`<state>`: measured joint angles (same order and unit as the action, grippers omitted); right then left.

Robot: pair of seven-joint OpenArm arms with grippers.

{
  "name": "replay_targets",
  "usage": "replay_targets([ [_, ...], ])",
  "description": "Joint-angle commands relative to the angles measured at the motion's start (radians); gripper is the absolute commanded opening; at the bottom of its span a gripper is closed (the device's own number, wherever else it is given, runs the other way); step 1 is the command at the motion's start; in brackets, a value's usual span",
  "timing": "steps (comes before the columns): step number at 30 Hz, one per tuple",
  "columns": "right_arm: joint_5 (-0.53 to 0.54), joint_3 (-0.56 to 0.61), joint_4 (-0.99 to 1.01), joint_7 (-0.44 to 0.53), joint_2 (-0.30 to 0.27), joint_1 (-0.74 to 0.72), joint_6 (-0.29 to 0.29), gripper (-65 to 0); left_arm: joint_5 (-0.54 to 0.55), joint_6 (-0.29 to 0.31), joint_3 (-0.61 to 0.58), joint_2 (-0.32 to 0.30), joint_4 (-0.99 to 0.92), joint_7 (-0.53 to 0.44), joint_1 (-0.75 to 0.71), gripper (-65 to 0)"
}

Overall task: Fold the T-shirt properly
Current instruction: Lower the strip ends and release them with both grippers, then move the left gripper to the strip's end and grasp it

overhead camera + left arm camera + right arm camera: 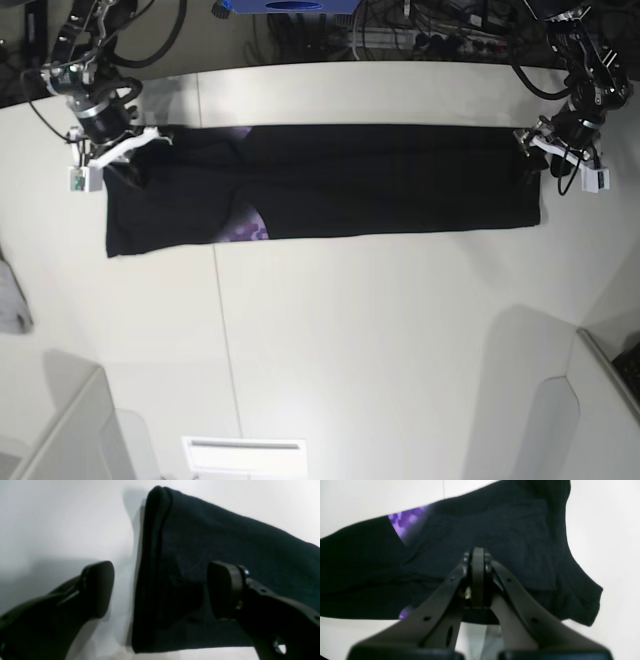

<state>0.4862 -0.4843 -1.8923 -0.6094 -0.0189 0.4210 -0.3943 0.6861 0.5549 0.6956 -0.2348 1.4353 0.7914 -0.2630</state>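
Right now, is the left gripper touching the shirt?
Cannot tell. In the left wrist view the left gripper stands open astride the shirt edge, nothing pinched, but whether the far finger rests on the cloth is unclear.

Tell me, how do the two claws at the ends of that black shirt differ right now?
The left gripper stands wide open, straddling the T-shirt edge; the right gripper is shut, its fingers pressed together. Left sits at the straight end, right at the rumpled end. Both are black.
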Motion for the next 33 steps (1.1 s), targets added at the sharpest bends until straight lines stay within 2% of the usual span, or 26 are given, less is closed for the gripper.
replay_targets([
  [1,0.012,-0.007,-0.022,0.023,-0.008,0.0,-0.007,-65.0,-0.004,-0.002,-0.009,-0.01,-0.008,0.018,0.001,-9.1],
  [2,0.012,-0.007,-0.022,0.023,-0.008,0.0,-0.007,-65.0,-0.004,-0.002,-0.018,-0.01,-0.017,0.018,0.001,-10.2],
  [4,0.012,-0.007,-0.022,0.023,-0.008,0.0,-0.007,-65.0,-0.004,-0.002,-0.035,-0.01,-0.031,0.016,0.003,-17.3],
  [10,0.012,-0.006,-0.022,0.026,-0.008,0.011,-0.007,-65.0,-0.004,-0.002,-0.058,-0.01,-0.031,0.016,0.003,-45.7],
  [13,0.012,-0.009,-0.022,0.026,-0.008,0.011,-0.007,-65.0,-0.004,-0.002,-0.052,-0.01,-0.031,0.016,0.004,-62.4],
  [14,0.012,-0.009,-0.022,0.026,-0.008,0.011,-0.007,-65.0,-0.004,-0.002,-0.05,-0.01,-0.031,0.016,0.004,-65.0],
  [24,0.012,-0.009,-0.022,0.024,-0.008,0.011,-0.007,-65.0,-0.004,-0.002,-0.049,-0.051,0.032,0.015,0.0,-65.0],
  [33,0.012,-0.009,-0.022,0.023,-0.008,0.011,-0.007,-65.0,-0.015,-0.006,-0.06,-0.042,0.249,0.015,-0.074,-65.0],
])
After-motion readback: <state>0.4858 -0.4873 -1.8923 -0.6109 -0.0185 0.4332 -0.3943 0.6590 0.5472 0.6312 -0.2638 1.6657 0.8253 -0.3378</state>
